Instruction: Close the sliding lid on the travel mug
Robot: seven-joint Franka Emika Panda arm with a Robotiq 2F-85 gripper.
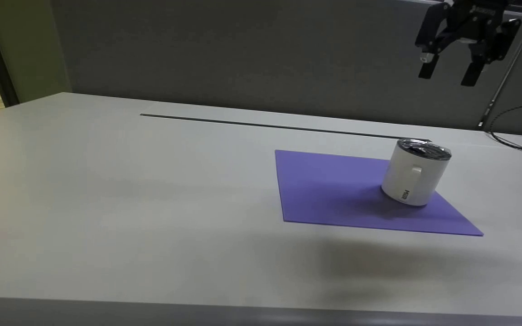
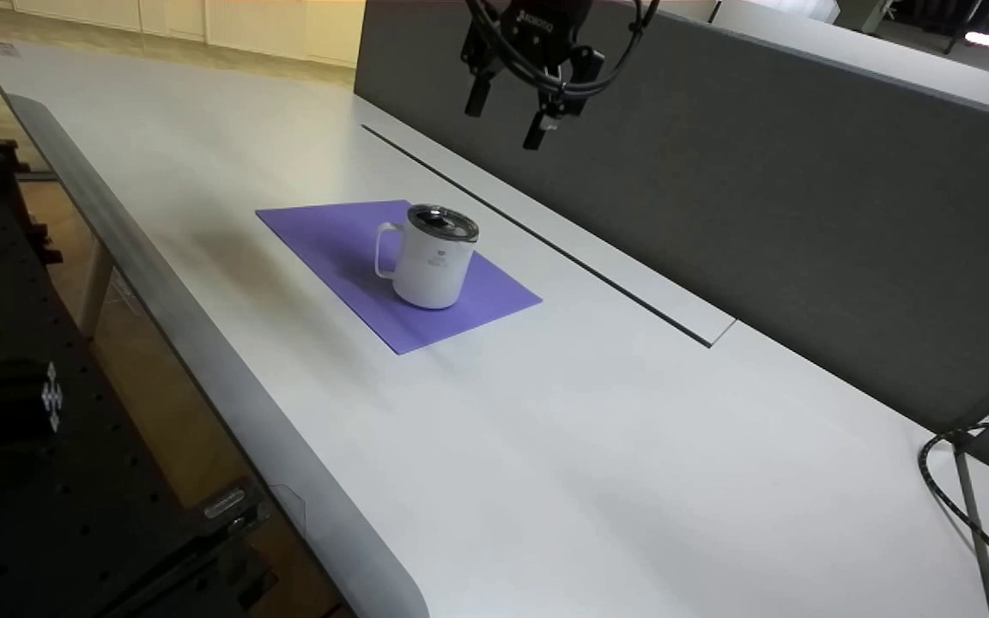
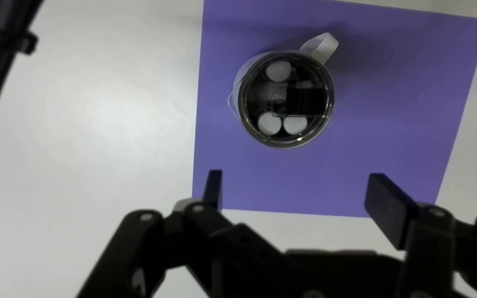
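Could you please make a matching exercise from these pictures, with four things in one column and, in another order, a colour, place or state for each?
Things
1. Travel mug
2. Sliding lid
3. Mat
4. Tool

Descriptions
A. Open, holding nothing
B. Purple, flat on the table
C. White, standing on the mat
D. Dark, round, atop the mug

Pairs: 1-C, 2-D, 3-B, 4-A

the travel mug (image 2: 430,273) is white with dark lettering (image 1: 405,194), its sliding lid (image 2: 443,223) dark, silver-rimmed; the mat (image 1: 324,185) plain purple; the desk (image 1: 152,208) off-white; the jaws black.
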